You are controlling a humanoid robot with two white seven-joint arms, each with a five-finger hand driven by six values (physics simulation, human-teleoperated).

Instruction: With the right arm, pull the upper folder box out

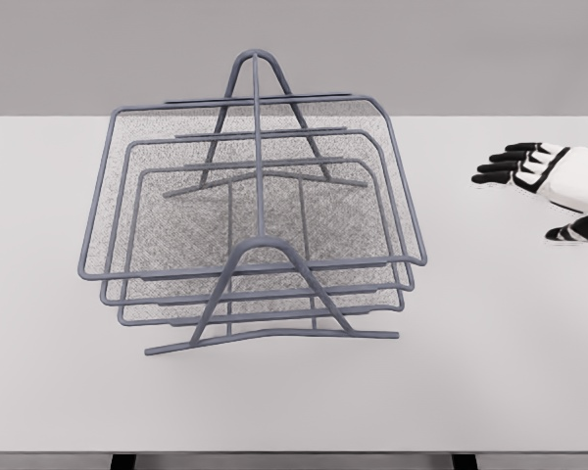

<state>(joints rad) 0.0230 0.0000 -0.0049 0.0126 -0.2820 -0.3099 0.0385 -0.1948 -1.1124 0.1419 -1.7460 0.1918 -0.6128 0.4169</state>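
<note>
The rack (255, 211) stands mid-counter (490, 372) with the upper tray (176, 147) seated in it, while the right hand (549, 181), fingers (505, 166) extended and empty, hovers well apart near the right edge.

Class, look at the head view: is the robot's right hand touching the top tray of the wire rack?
Apart. The head view shows the right hand off to the rack's right, with bare table between its fingers and the top tray.
</note>
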